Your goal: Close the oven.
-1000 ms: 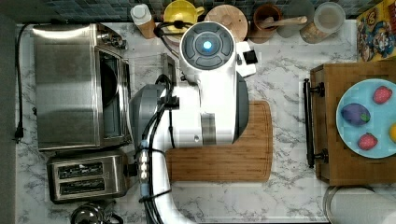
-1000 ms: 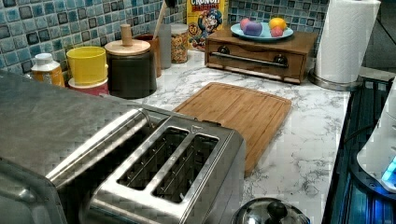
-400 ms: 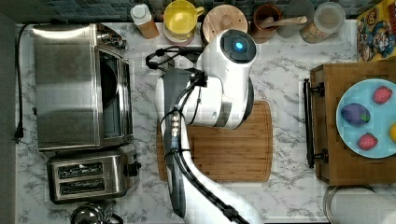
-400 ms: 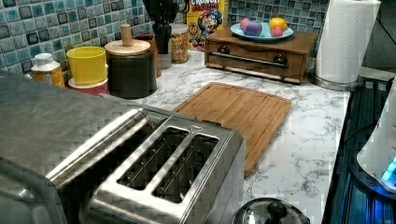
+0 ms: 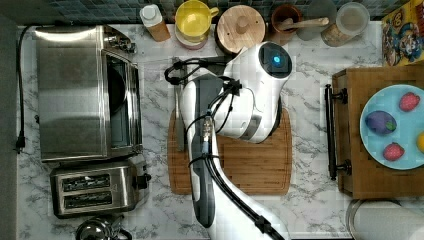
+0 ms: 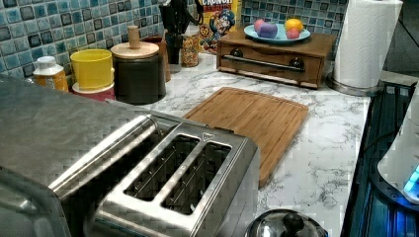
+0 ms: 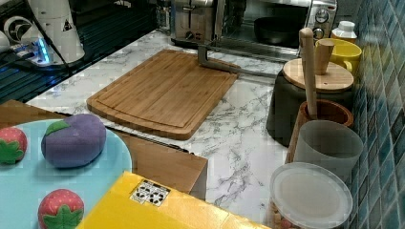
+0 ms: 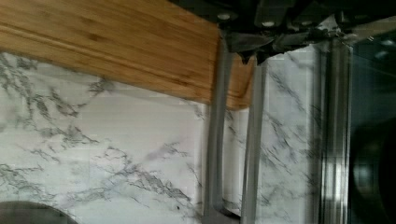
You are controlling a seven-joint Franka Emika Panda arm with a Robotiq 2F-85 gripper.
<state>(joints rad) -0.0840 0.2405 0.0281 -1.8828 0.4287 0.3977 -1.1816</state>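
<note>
One oven (image 5: pixel 70 95) on table (image 5: pixel 310 200), near fingers (image 8: pixel 247 53), door dropped open and flat. Bar handle (image 8: pixel 215 140) lies just under fingers. Fingers look pressed together, pinching nothing. Board (image 5: pixel 250 165) just beside fingers, corner touching handle. Toaster (image 5: pixel 95 187) beside oven, well apart from fingers.

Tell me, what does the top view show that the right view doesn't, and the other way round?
Top view: the oven seen on its flat top, its power cord, the toaster's two slots and a paper towel roll. Right view: the oven's dark inside with a pan, and its knobs. Both: the cutting board, the dropped-open door's handle, the yellow mug, the blue plate.
</note>
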